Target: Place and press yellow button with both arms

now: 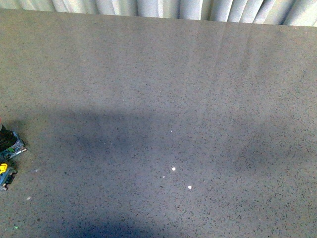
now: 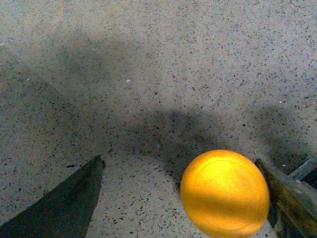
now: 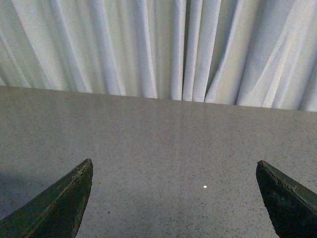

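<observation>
In the left wrist view the yellow button [image 2: 225,193] shows from above as a domed yellow cap that hides its body and base. It stands on the grey speckled table [image 2: 148,59]. My left gripper [image 2: 179,159] is open around it; the cap lies close to one finger [image 2: 287,198] and well apart from the other finger [image 2: 64,203]. My right gripper [image 3: 174,162] is open and empty above bare table, facing the curtain. Neither arm shows in the front view.
At the front view's left edge stands a black-bodied button [image 1: 6,139] on a bluish base with a trace of red on top. Below it lies a small part with a yellow bit [image 1: 4,168], cut off by the edge. A white curtain [image 3: 158,44] hangs behind the table's far edge.
</observation>
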You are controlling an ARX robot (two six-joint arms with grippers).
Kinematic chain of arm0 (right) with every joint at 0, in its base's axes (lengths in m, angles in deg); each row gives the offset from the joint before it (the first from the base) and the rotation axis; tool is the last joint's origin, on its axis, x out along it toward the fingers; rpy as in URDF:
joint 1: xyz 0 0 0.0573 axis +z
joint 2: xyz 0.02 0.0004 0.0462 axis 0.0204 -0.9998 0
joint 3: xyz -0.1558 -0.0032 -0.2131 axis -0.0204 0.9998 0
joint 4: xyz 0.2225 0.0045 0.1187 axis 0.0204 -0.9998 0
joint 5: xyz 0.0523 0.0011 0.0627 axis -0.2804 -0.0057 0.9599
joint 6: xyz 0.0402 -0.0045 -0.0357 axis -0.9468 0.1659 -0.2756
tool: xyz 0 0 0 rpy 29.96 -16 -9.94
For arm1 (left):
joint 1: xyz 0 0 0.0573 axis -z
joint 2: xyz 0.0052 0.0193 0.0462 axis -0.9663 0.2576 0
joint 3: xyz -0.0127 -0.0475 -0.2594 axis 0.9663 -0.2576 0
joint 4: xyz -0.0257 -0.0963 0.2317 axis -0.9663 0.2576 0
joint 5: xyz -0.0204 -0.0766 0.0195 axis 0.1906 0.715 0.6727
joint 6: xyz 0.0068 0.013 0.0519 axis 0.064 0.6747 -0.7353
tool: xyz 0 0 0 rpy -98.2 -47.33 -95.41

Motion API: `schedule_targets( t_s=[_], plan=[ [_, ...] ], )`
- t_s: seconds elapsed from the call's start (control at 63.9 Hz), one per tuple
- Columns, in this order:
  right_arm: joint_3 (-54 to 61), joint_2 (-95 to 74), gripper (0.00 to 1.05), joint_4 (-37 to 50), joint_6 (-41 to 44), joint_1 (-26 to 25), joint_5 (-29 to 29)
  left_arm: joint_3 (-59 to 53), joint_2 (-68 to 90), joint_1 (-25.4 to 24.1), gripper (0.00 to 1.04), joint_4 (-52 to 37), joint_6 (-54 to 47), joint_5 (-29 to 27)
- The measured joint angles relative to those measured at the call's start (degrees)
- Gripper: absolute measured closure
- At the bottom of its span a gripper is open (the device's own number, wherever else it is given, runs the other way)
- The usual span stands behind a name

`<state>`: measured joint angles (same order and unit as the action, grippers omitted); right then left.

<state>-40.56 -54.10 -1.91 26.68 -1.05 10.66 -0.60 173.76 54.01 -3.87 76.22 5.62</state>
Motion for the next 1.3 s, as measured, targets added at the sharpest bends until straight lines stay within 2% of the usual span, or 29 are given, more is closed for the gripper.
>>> schedule_targets(
  t_s=[0.156,0.72,1.001,1.095,1.298],
  plan=[
    [0.00,0.00,0.09,0.00,0.00,0.00,-0.02,0.00,0.33,0.31,0.72,-0.55,0.00,-0.02],
    [0.00,0.00,0.09,0.00,0.00,0.00,0.00,-0.39,-2.40,2.32,0.73,0.44,0.44,-0.07],
    [0.00,0.00,0.09,0.00,0.00,0.00,0.00,3.06,-7.72,2.45,0.73,6.69,-0.07,-0.55],
    [0.00,0.00,0.09,0.00,0.00,0.00,-0.02,6.19,-9.29,4.74,0.73,8.72,-0.07,-2.03],
    [0.00,0.00,0.09,0.00,0.00,0.00,0.00,12.09,-9.25,18.40,0.73,10.64,-0.07,-6.10]
  ],
)
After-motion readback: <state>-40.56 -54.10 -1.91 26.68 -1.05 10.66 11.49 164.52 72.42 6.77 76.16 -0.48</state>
